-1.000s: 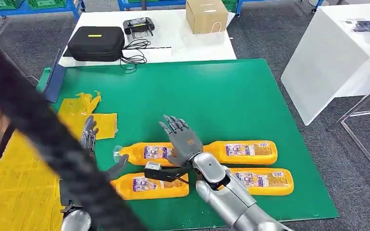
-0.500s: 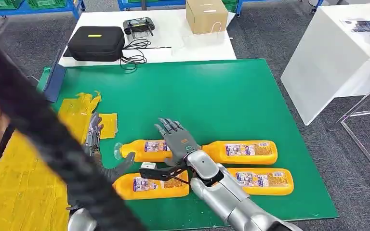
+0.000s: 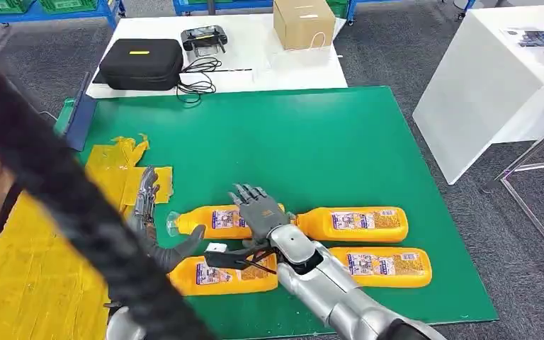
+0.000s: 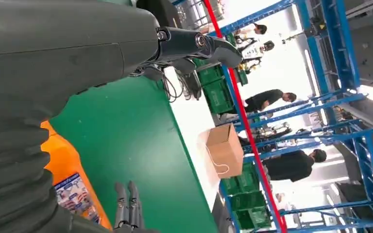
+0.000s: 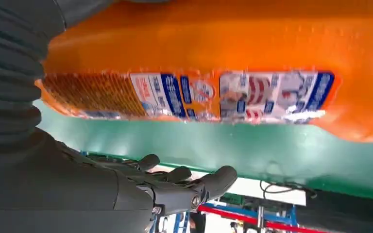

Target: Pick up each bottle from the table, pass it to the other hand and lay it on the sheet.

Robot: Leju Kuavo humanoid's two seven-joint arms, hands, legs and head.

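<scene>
The right hand [image 3: 258, 210] reaches forward over the green table [image 3: 312, 134], palm down, fingers spread and released above the far left bottle [image 3: 212, 221], gripping nothing. The left hand [image 3: 157, 230] hovers just beside that bottle's cap end, fingers apart and empty, with the yellow sheet [image 3: 21, 269] on its outer side. Four orange bottles lie flat: one [image 3: 350, 223] just right of the right hand, one [image 3: 219, 275] under its wrist, one [image 3: 382, 265] beside its forearm. Their blue-and-white labels are too small to read.
</scene>
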